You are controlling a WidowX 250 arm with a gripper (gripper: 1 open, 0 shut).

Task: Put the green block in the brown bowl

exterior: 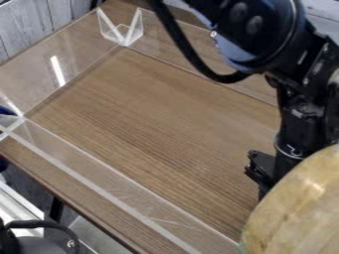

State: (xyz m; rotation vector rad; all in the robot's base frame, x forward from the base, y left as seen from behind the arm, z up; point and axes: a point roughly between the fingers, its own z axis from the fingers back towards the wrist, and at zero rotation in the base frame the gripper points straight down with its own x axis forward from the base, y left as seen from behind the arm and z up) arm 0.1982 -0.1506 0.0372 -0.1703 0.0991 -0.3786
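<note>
Filling the lower right corner of the view, the brown bowl [298, 213] shows as a large pale wooden curve with visible grain, its near side cut off by the picture's edge. It hides the lower end of the black robot arm [284, 69], which comes down from the top right. The tool [265, 177] sits just behind the bowl's upper left edge, pointing steeply downward toward the desk [146, 119]. Only the dark body of the tool and the top of one finger can be seen; the tips are behind the bowl, so the frame itself does not show the jaws, but they are fully closed. Whether anything is pinched between them cannot be made out.

The green block cannot be made out in the frame, so its place relative to the tool cannot be told.

Wood grain runs across the desk from upper left to lower right. Clear plastic walls [79, 164] border it on the left and far sides, with a glint of light on the left panel and a folded clear corner piece [119, 28] at the top.
</note>
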